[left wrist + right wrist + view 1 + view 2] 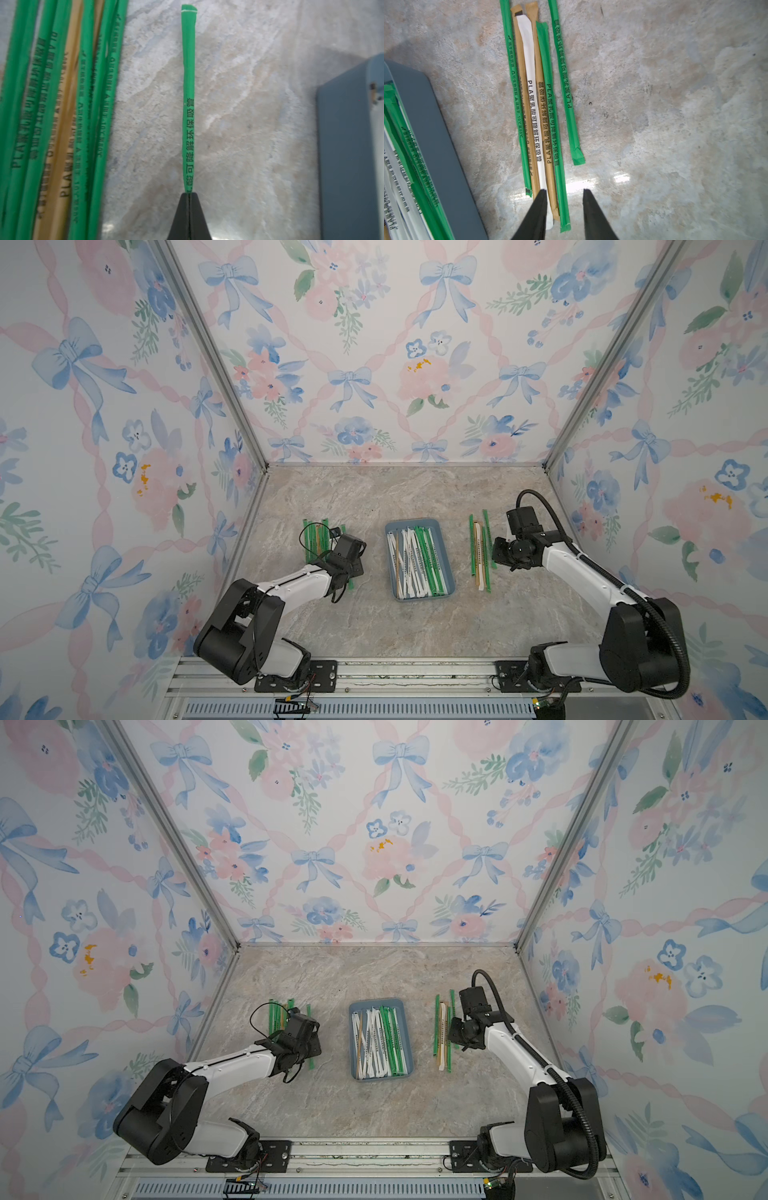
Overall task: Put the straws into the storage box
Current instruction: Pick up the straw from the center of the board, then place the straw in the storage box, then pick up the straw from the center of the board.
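The storage box (pixel 411 522), a shallow blue-grey tray, sits mid-table in both top views and holds several green and white straws (pixel 417 564). A pile of green and tan straws (pixel 62 104) lies on the table to its left. Beside that pile, my left gripper (pixel 189 193) is shut on the middle of a single green straw (pixel 188 104), which stretches away from the jaws over the table. Right of the box lies a row of green, tan and white straws (pixel 533 104). My right gripper (pixel 564 190) hangs open over the near ends of that row, holding nothing.
The floral walls (pixel 124 448) close in the marble tabletop (pixel 374 626) on three sides. A metal rail (pixel 415 676) with both arm bases runs along the front edge. The box's side wall (pixel 349 145) is close to the held straw.
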`<state>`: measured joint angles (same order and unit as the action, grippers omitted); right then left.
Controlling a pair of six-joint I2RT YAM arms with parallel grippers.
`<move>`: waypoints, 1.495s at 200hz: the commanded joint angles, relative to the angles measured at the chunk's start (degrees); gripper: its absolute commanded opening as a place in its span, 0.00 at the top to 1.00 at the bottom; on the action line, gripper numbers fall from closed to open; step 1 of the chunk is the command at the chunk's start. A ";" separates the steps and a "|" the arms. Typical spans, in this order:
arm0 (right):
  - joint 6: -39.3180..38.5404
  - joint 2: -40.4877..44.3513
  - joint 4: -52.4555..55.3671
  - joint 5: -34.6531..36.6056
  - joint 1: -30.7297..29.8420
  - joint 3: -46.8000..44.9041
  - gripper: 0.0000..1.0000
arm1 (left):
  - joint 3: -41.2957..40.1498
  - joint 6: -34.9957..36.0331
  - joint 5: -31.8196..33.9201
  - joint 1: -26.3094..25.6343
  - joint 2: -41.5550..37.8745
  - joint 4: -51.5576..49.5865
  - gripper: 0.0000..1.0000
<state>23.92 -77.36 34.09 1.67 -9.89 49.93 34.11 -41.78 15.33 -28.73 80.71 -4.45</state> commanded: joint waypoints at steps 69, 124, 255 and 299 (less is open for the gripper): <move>-0.64 -1.10 -1.08 -1.15 0.66 -1.20 0.68 | 10.72 -11.13 -1.56 -16.84 2.29 -0.32 1.00; 0.11 -2.01 -2.26 -2.12 0.66 -1.31 0.68 | 12.56 -12.97 -3.89 -20.38 7.04 1.30 1.00; -1.98 -3.03 -0.55 1.21 0.62 -1.00 0.68 | 12.91 -9.88 2.62 -21.28 3.78 1.26 0.40; -3.77 -7.20 -1.75 3.71 2.03 1.48 0.68 | 12.48 -9.11 3.81 -21.09 3.08 1.15 0.33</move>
<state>21.85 -81.89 32.38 3.31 -9.30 49.47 46.15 -52.38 17.19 -49.87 85.14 -2.92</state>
